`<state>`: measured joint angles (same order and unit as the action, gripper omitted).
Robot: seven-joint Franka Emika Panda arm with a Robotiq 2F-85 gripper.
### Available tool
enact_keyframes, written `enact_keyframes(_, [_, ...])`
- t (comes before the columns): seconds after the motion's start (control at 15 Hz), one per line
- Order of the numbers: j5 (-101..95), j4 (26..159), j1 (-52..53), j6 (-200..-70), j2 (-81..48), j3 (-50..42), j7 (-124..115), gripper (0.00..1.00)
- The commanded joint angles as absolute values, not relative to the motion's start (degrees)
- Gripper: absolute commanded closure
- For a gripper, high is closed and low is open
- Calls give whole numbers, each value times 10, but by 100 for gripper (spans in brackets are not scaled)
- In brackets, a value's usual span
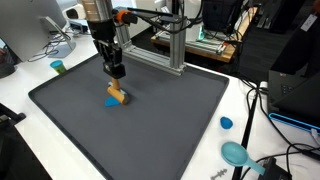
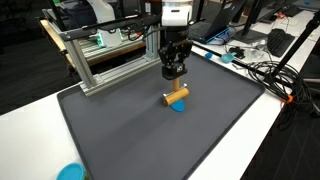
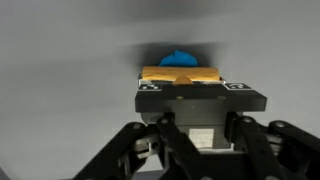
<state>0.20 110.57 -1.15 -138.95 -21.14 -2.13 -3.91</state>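
Gripper holding wooden roller above mat

Gripper (image 1: 116, 72) points straight down, holding the wooden roller by its handle in both exterior views. Cannot tell how far the jaws stand apart on the handle; the wrist view does not settle it. The wooden roller is held on its side over a small blue piece (image 1: 112, 101). In the wrist view the roller (image 3: 180, 77) sits just beyond the gripper body, with the blue piece (image 3: 180, 58) peeking out behind it. The blue piece lies near the middle of a dark grey mat (image 1: 160, 135) on a white surface (image 1: 20, 105). A metal frame (image 2: 100, 60) stands at the mat's far edge. Off the mat, well apart from the gripper: a blue cap (image 1: 227, 123), a teal scoop (image 1: 236, 152) and a small cup (image 1: 58, 67)
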Motion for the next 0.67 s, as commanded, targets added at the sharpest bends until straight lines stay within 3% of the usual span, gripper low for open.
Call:
enact_keyframes(0.0, [17, 1133, -30, -1338, -220, -24, -17, 78])
enact_keyframes(0.6, [9, 1145, -29, -1333, -206, -25, 14, 78])
